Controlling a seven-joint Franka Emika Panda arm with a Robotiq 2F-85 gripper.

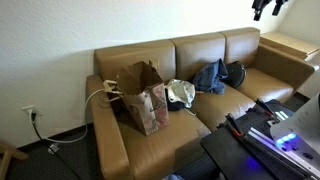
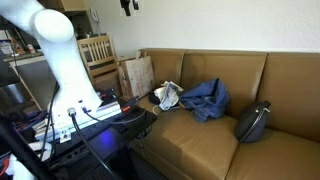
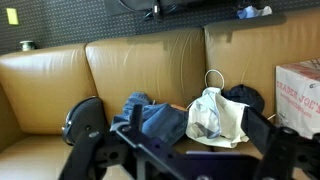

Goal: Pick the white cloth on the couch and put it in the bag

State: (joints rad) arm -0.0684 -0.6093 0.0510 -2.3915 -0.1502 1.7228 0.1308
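The tan leather couch fills all views. The white cloth lies crumpled on the seat, between the brown paper bag and a dark blue garment. The bag stands upright and open on the end seat. My gripper hangs high above and well away from the couch. It is open and holds nothing. In the wrist view the cloth shows between its spread fingers.
A dark round bag rests on the couch beyond the blue garment. A black table with lit equipment stands in front of the couch. A wooden chair is behind the arm.
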